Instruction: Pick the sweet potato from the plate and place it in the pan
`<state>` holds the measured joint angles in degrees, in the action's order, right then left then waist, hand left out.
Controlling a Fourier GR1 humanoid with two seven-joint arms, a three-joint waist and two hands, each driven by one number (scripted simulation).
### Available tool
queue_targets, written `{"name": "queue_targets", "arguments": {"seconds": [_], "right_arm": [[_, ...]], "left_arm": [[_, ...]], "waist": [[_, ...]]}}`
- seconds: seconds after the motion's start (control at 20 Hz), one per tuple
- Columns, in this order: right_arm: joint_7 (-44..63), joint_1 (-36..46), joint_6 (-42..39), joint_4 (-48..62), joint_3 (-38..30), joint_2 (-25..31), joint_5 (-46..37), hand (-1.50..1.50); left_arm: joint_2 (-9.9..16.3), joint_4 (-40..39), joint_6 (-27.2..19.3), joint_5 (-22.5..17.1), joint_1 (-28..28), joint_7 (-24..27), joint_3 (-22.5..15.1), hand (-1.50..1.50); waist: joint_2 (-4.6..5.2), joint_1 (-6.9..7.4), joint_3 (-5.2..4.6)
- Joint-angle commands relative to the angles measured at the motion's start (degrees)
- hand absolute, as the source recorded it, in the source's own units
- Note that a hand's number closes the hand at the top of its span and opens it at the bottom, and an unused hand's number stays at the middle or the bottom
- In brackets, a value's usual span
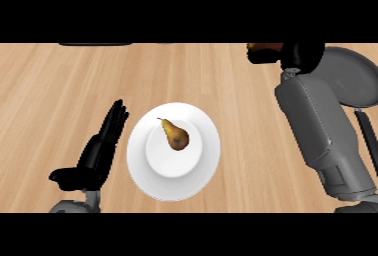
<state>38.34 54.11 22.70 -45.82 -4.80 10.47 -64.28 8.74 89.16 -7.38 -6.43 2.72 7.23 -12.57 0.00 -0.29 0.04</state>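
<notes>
A kitchen counter, seen from above my own forearms: a light, wood-grained worktop (66, 100) carries a round white ceramic plate (199, 165) bearing a small brown, pear-shaped piece of produce (176, 136). At the right edge lies a grey metal pan (354, 75), cookware of a home kitchen.

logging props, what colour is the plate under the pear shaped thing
White, plain with no pattern. The plate shows best in the head view, the only one here.
</notes>
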Motion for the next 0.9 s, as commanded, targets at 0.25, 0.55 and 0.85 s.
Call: {"name": "queue_targets", "arguments": {"seconds": [0.25, 0.55, 0.85], "right_arm": [[-4.28, -0.40, 11.24, 5.76, -11.28, 9.40, 6.44, 1.50], [-11.63, -3.25, 20.89, 15.78, -13.15, 15.72, 4.59, 1.50], [-19.58, -6.03, 31.98, 21.20, -17.45, 20.47, 7.52, 1.50]], "left_arm": [[-1.41, 2.84, -0.53, 2.24, -1.46, -1.77, -2.70, 0.00], [-0.87, 1.71, 1.49, 0.90, -1.67, -0.63, -1.06, 0.00], [-2.00, 1.41, 1.31, 1.58, 0.00, 0.42, -1.26, 0.00]], "waist": [[0.35, 1.53, 0.03], [0.71, 2.26, 0.04], [1.19, 2.89, 0.21]]}}
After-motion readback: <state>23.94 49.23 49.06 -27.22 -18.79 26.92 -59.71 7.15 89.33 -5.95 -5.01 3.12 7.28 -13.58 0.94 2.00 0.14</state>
